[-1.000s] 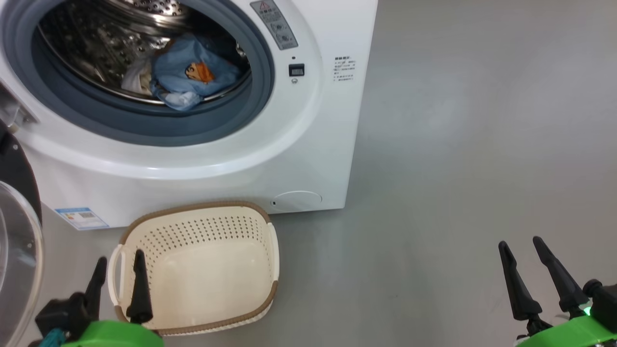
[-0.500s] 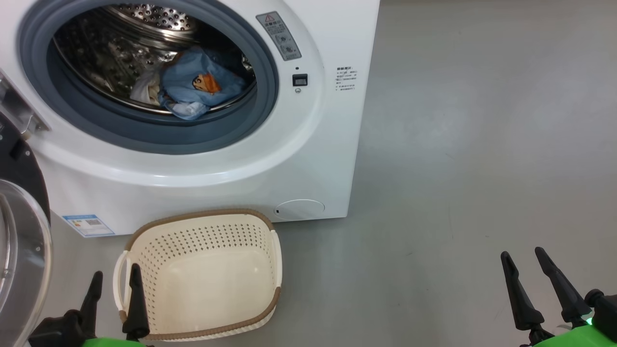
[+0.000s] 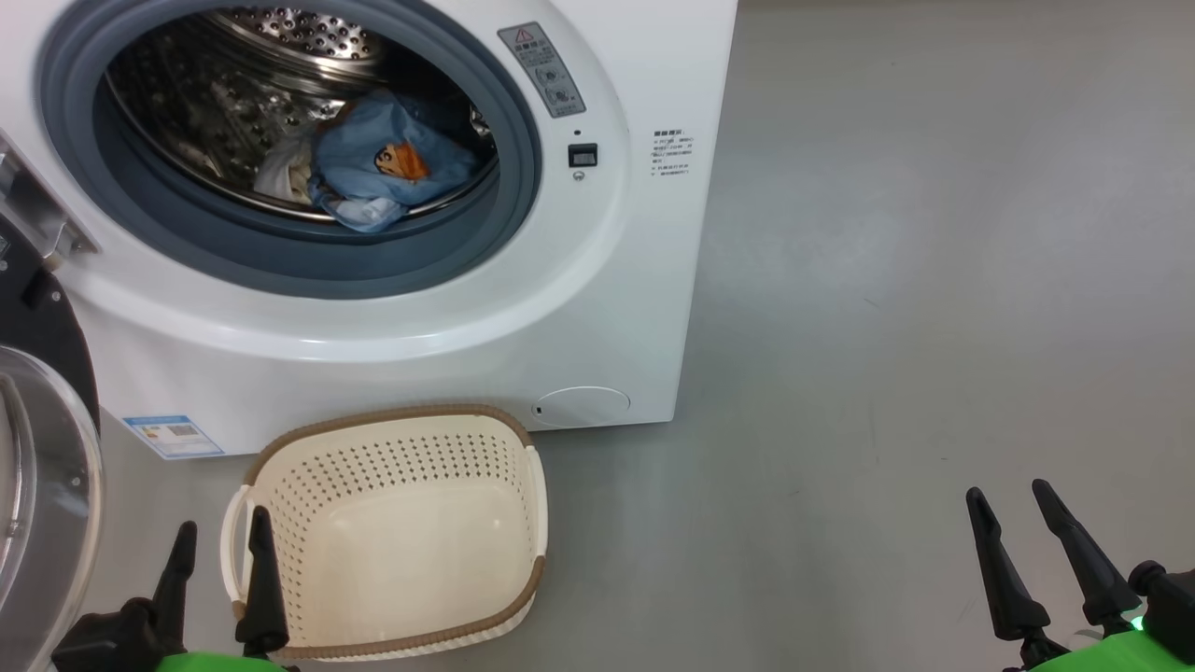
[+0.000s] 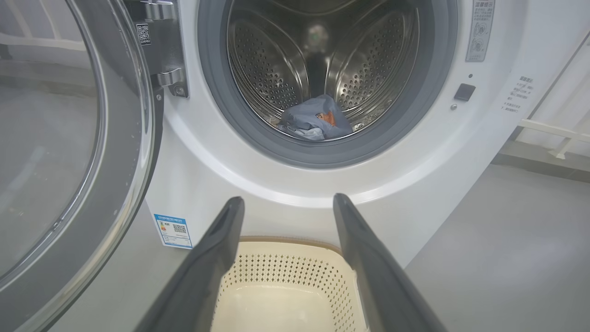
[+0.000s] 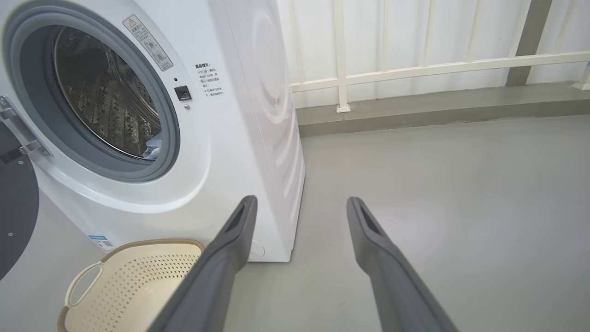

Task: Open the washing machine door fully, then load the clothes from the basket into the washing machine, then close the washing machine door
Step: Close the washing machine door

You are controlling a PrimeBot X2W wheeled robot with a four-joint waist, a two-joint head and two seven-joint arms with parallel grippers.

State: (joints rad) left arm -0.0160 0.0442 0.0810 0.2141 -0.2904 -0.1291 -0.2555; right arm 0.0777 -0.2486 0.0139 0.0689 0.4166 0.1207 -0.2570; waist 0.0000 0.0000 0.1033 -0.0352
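Note:
The white washing machine (image 3: 597, 308) fills the upper left of the head view, its round door (image 3: 37, 485) swung open at the far left. Inside the steel drum lie the clothes (image 3: 392, 163), a blue garment with an orange print beside a pale one. They also show low in the drum as the clothes (image 4: 315, 122) in the left wrist view. The cream basket (image 3: 527, 495) sits on the floor before the machine with nothing in it. My left gripper (image 3: 219, 546) hangs open by the basket's left handle. My right gripper (image 3: 1013, 499) is open over bare floor at the lower right.
Grey floor (image 3: 934, 280) stretches to the right of the machine. A white railing (image 5: 415, 69) and a low kerb run along the wall behind it. The open door (image 4: 69, 161) stands close on my left arm's left side.
The whole head view has shifted a little since a second ago, so the camera moved. Both grippers sit slightly lower in it. Clothes, basket and door stay as they were.

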